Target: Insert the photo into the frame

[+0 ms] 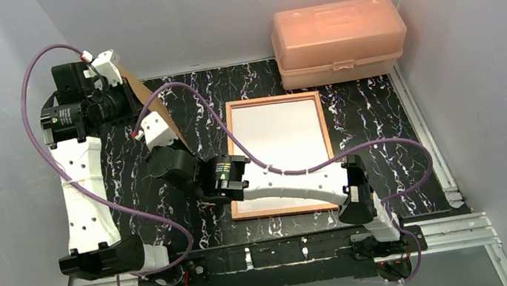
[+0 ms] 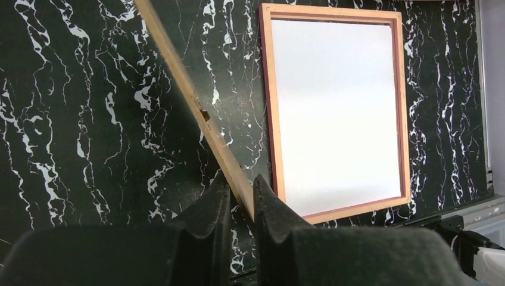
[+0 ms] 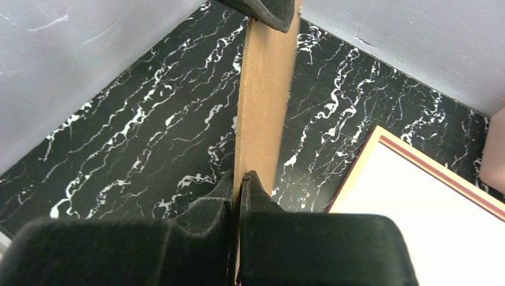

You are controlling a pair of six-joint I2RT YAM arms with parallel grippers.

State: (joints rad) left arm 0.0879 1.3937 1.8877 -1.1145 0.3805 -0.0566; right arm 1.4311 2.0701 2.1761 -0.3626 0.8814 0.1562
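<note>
Pinching the thin edge of the brown backing board (image 2: pixel 178 83): left pincer (image 2: pixel 241 192), jaws almost together, only the board's thickness between the pads. The right pincer (image 3: pixel 240 179) is closed the same way on the board's other end. The board stands on edge at the left rear of the table (image 1: pixel 360 120), spanning the two pincers. Whether its lower edge touches the table I cannot tell.

The frame (image 1: pixel 271 100) lies flat mid-table, tan back up, apart from the board. The white sheet filling it reads as the photo (image 1: pixel 277 143), face down and seated. That is a judgement, as the print side is not visible.

Step in hand, as judged: carry the board over and lay it on the photo's back.

Notes for doing it well:
- Move both arms together; the grips are shallow, so any twist may let the board slip.
- Turn the board flat before lowering.
- Set one long edge inside the frame first, then lower the rest.
- The right arm (image 1: pixel 294 186) crosses the frame's near edge, so lift clear to avoid nudging the frame or the photo.
</note>
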